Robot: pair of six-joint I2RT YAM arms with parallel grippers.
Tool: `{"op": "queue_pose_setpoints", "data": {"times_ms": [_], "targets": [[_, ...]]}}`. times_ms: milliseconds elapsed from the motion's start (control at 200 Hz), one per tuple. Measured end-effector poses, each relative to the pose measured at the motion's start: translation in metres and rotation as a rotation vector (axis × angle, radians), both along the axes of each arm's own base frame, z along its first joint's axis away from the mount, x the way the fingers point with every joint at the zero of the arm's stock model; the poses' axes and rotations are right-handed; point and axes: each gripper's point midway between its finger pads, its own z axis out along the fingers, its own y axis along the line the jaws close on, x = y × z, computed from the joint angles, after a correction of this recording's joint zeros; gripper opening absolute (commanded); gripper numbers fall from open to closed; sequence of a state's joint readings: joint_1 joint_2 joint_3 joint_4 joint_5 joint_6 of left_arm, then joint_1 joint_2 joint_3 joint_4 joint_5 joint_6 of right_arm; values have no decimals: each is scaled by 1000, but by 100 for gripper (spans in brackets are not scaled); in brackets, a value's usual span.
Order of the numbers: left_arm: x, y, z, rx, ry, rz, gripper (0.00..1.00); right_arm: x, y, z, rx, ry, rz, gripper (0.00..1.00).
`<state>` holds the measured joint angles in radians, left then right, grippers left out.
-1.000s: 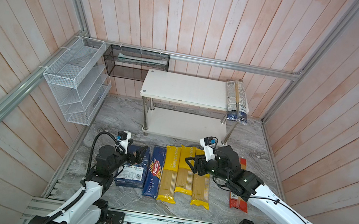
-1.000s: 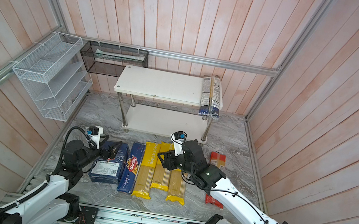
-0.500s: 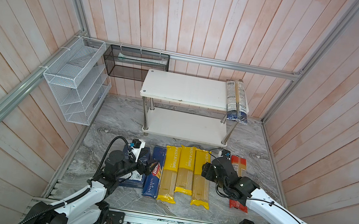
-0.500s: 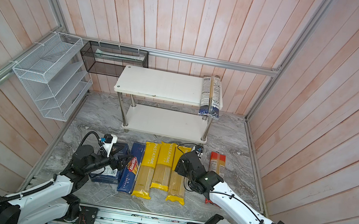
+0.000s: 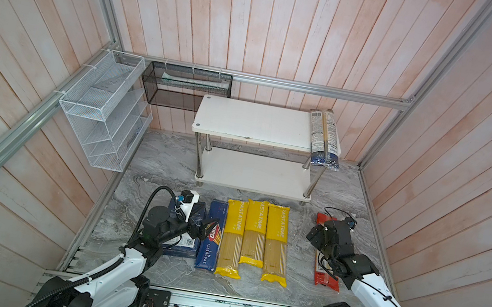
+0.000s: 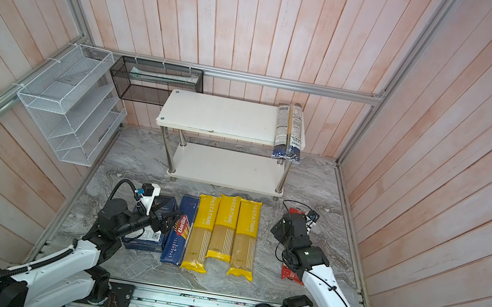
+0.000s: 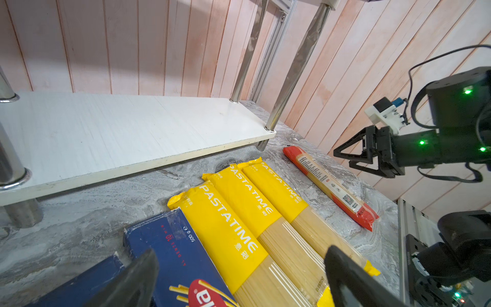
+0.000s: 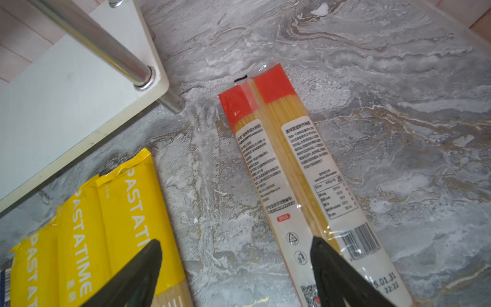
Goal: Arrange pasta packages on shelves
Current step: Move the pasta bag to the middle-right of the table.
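Dark-blue-ended bag (image 5: 324,139): on the rack's (image 5: 255,173) top shelf (image 5: 253,121), at the right arm's end, overhanging the front edge.
PASTATIME bags (image 5: 255,231): 3 side by side on the table (image 5: 168,161), in front of the rack.
Barilla boxes (image 5: 210,247): 2, beside those bags, before the rack's other end.
Red-ended bag (image 8: 287,164): flat on the table, off the rack's front corner leg.
Left end effector (image 7: 240,255): wide, holding nothing, above the Barilla boxes.
Right end effector (image 8: 236,242): wide, holding nothing, above the table between the yellow bags and the red-ended one.

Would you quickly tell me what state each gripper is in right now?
Left gripper: open, fingers apart, holding nothing.
Right gripper: open, fingers apart, holding nothing.
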<state>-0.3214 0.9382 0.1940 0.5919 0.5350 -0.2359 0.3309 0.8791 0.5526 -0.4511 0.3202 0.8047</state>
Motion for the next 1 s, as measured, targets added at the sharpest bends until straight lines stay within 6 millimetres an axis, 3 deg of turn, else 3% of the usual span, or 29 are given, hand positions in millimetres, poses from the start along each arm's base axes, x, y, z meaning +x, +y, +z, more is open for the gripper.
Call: {"op": "queue_pose_setpoints", "data": {"times_ms": [680,800,1000], "targets": [[-1,-2,-3,8,3,-7,100,54,-54,-40,-73,144,-13,89],[-1,-2,-3,8,2,-7,100,58,-51,-50,-43,185,32,89],[-1,-2,-3,8,2,-8,100,64,-39,-50,-11,175,97,89]]}}
